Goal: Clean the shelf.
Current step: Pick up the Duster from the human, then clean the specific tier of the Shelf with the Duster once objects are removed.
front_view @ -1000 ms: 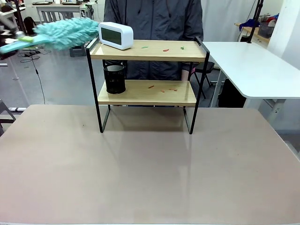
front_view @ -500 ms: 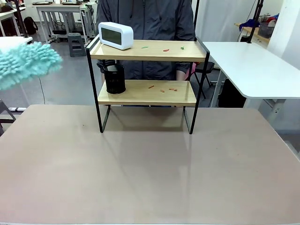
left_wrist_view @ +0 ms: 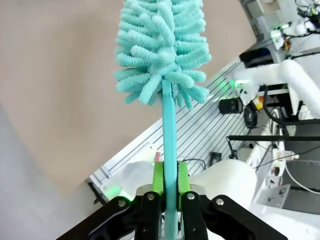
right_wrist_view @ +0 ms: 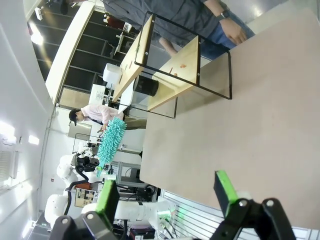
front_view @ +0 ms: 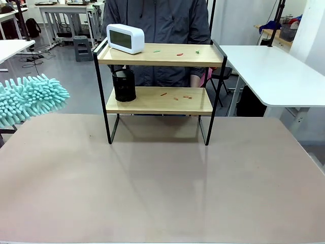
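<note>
Left gripper (left_wrist_view: 170,176): clamped on the duster (left_wrist_view: 162,55) handle. The teal head points away from my fingers, near the table's (front_view: 162,193) left edge.
Right gripper (right_wrist_view: 167,195): jaws wide apart, nothing between.
Shelf (front_view: 158,102): far middle of table, well apart from duster. Clock (front_view: 125,38) on top board, black cup (front_view: 124,85) on lower, small scraps (front_view: 179,54) on both.
</note>
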Robot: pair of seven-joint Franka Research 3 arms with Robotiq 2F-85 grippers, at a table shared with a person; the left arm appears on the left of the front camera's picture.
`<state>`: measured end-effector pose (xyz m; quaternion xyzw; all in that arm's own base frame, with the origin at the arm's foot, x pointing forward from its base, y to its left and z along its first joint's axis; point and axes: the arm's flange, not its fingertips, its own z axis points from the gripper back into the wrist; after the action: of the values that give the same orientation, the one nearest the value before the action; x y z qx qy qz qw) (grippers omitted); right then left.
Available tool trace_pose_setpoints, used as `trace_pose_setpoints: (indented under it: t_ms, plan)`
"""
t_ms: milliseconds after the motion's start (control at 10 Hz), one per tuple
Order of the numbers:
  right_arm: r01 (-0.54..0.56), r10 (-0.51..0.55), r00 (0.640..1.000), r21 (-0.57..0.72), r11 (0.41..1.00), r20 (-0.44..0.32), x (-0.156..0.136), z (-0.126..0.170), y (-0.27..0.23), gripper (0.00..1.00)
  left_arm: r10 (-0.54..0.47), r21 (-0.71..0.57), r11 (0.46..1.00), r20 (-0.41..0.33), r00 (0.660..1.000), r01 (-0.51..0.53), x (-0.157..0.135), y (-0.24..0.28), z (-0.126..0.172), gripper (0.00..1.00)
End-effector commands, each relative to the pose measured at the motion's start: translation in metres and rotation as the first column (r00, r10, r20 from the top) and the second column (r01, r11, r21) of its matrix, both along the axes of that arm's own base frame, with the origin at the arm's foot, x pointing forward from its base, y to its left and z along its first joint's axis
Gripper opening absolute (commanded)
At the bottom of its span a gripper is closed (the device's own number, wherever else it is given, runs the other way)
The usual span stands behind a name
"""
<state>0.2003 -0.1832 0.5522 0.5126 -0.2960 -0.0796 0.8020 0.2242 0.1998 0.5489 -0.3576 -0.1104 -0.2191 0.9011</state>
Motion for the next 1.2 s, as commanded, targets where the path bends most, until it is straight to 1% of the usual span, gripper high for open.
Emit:
trace_pose_setpoints:
  t_ms: [0, 1100]
  plan:
    - [-0.006, 0.006, 1.000, -0.003, 1.000, 0.030, 0.0016, 0.0031, -0.0003, 1.00, 0.028, -0.041, 0.999, 0.002, 1.000, -0.028, -0.0017, -0.0002, 0.0095, 0.00]
    - [-0.006, 0.006, 1.000, -0.003, 1.000, 0.030, 0.0016, 0.0031, -0.0003, 1.00, 0.028, -0.041, 0.999, 0.002, 1.000, -0.028, -0.0017, -0.0002, 0.0095, 0.00]
